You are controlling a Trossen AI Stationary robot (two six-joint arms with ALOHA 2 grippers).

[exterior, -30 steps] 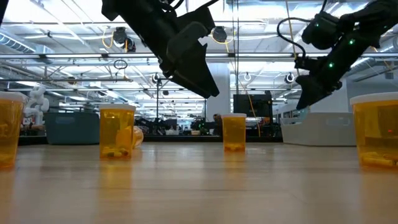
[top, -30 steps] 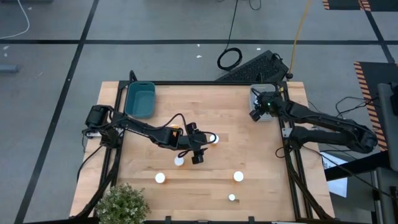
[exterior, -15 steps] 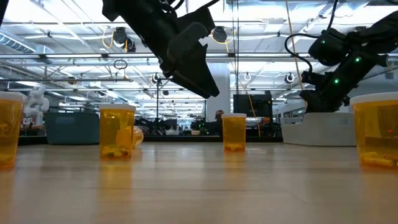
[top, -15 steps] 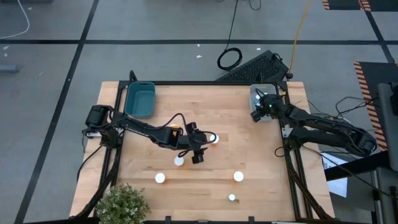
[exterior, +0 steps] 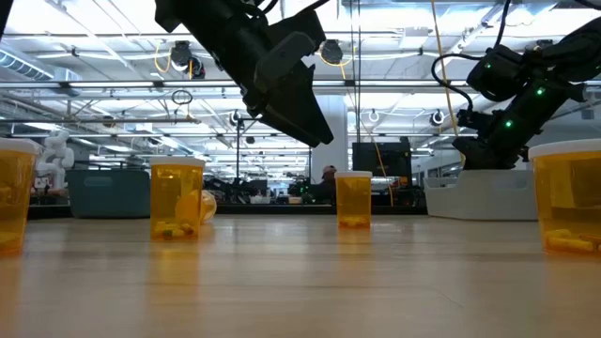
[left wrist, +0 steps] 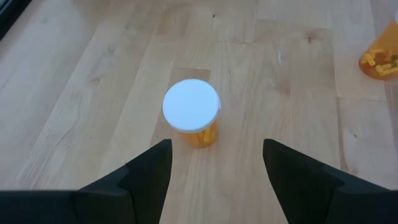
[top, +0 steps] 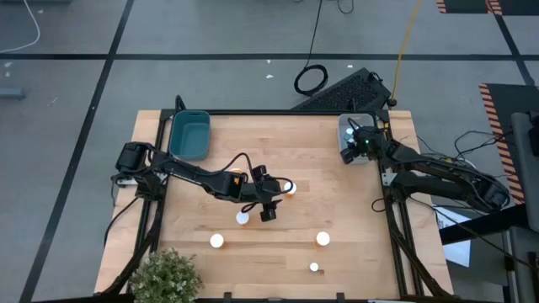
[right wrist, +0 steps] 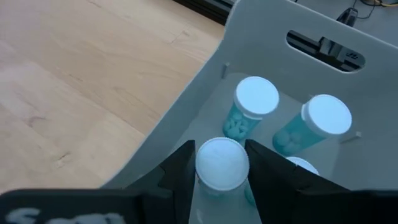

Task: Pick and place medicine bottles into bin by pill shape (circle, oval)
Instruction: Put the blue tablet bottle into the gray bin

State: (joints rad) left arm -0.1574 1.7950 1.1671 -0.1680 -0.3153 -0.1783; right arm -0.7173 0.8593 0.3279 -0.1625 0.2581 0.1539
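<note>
A white-capped bottle point(right wrist: 222, 164) is clamped in the right gripper point(right wrist: 217, 163) over the grey bin point(top: 346, 126), upper right, for sorting. The left gripper point(left wrist: 214, 163) is spread open above an orange bottle point(left wrist: 192, 113), mid-table.

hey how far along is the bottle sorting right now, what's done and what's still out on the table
Done: at least two pale blue bottles stand in the grey bin. In hand: the right gripper is inside that bin, shut on another white-capped bottle. The left gripper hovers open above an upright orange bottle. Left: about five bottles on the table, such as one near the front. The teal bin looks empty.
</note>
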